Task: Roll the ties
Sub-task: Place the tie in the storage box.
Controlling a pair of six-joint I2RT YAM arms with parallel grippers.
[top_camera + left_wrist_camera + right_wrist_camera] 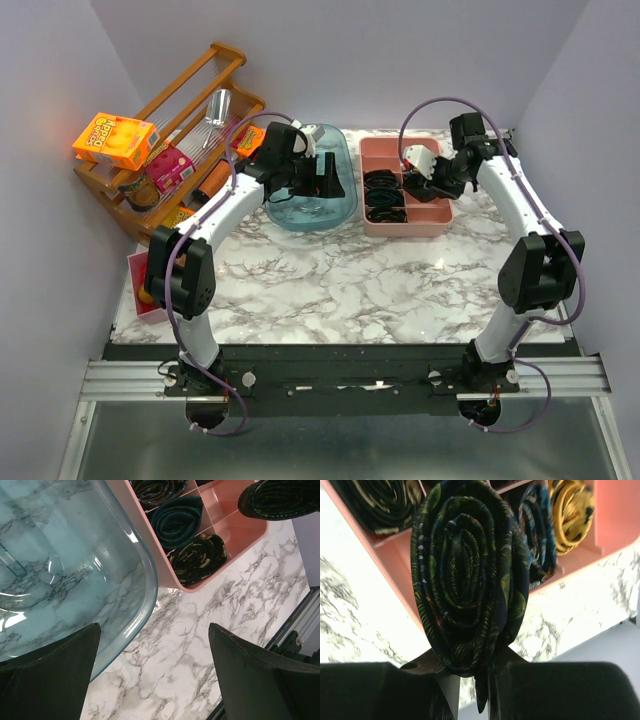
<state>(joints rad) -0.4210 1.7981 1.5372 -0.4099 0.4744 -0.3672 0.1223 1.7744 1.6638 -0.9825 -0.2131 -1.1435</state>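
Seen from above, the right pincer (418, 172) hangs over the pink tray (440, 226), and the left pincer (326, 178) hovers above the blue glass dish (300, 212) beside it.

The left wrist view shows the left pincer (155, 680) spread wide, with nothing between its fingers (55, 675). The dish lies below it and to one side, the tray's corner ahead, and coiled ties (197, 555) sit in the compartments.

In the right wrist view, the right pincer (470, 667) is closed on the bottom edge of a rolled tie (467, 580). The coil stands upright just above the tray's near wall, and a loose tip dangles between the jaws.

The tie looks light, soft and silky, so I'd expect the coil to spring open if the pinch slackens. The safest hold seems to be across all the layers at the rim, with the tail end trapped.
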